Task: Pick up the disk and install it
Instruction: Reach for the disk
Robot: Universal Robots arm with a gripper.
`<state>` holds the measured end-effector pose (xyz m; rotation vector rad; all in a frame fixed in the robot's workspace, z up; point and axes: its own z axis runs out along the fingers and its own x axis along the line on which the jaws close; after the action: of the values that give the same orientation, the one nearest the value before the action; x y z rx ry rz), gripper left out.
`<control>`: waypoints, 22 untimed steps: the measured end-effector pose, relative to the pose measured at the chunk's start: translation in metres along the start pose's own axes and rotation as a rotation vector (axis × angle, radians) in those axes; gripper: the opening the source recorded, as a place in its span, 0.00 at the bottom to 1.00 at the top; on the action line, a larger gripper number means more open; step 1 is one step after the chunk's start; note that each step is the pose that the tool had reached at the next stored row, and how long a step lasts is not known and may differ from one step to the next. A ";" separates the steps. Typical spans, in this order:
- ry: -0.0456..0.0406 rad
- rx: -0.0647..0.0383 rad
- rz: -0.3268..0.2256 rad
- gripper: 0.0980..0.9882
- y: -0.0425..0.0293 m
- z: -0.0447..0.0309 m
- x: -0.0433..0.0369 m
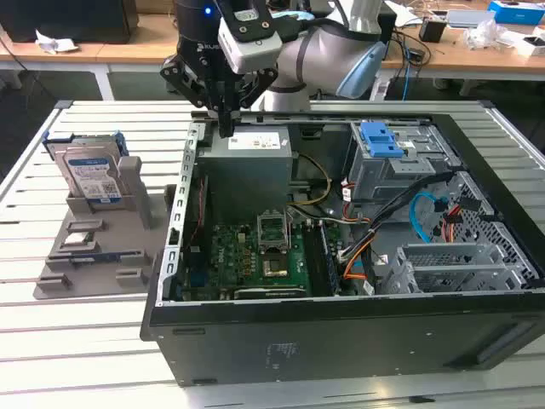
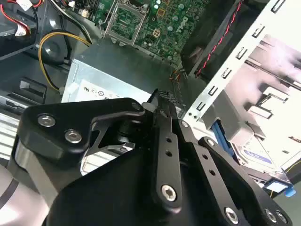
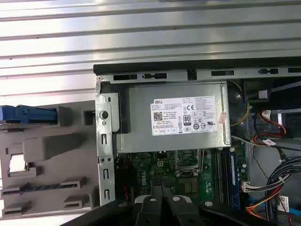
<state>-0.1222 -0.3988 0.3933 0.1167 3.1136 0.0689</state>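
The disk [image 1: 92, 173], silver with a white-and-blue label and a blue rail bracket, stands upright in a grey holder [image 1: 106, 256] at the exterior view's left, outside the computer case. Its blue rail [image 3: 28, 115] shows edge-on in the first wrist view, and its label [image 2: 256, 156] appears past the case wall in the second wrist view. My gripper [image 1: 226, 128] hangs fingers-down over the case's back corner, above the power supply [image 1: 252, 146]. It is well apart from the disk. The fingers [image 2: 165, 109] meet at their tips with nothing between them.
The open computer case [image 1: 341, 328] lies on a slatted metal table [image 1: 85, 358], with a green motherboard [image 1: 264, 251], loose cables [image 1: 358, 256] and a metal drive cage with a blue latch [image 1: 381, 139]. A small silver chip [image 1: 78, 239] lies in the grey holder.
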 end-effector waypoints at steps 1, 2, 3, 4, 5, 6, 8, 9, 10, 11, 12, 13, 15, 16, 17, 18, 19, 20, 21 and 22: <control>0.0001 0.000 0.000 0.00 -0.0007 -0.0003 0.0087; 0.0001 0.000 0.000 0.00 -0.0011 -0.0004 0.0140; 0.0000 0.000 0.000 0.00 -0.0013 -0.0005 0.0163; 0.0001 0.000 0.000 0.00 -0.0014 -0.0005 0.0176; 0.0000 0.000 0.000 0.00 -0.0016 -0.0005 0.0207; 0.0000 0.000 0.000 0.00 -0.0017 -0.0006 0.0230; 0.0000 0.000 0.000 0.00 -0.0020 -0.0007 0.0267; 0.0001 0.000 0.000 0.00 -0.0022 -0.0008 0.0281; 0.0001 0.000 0.000 0.00 -0.0023 -0.0008 0.0297; 0.0001 0.000 0.000 0.00 -0.0024 -0.0008 0.0314; 0.0001 0.000 0.000 0.00 -0.0025 -0.0009 0.0333; 0.0001 0.000 0.000 0.00 -0.0027 -0.0009 0.0349; 0.0001 0.000 0.000 0.00 -0.0029 -0.0010 0.0382; 0.0000 0.000 0.000 0.00 -0.0030 -0.0010 0.0397; 0.0000 0.000 0.000 0.00 -0.0031 -0.0010 0.0411; 0.0000 0.000 0.000 0.00 -0.0032 -0.0011 0.0424; 0.0001 0.000 0.000 0.00 -0.0034 -0.0011 0.0452; 0.0001 0.000 0.000 0.00 -0.0038 -0.0012 0.0501; 0.0001 0.000 0.000 0.00 -0.0043 -0.0013 0.0573; 0.0001 0.000 0.000 0.00 -0.0045 -0.0013 0.0602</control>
<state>-0.1825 -0.3988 0.3930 0.1165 3.1137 0.0689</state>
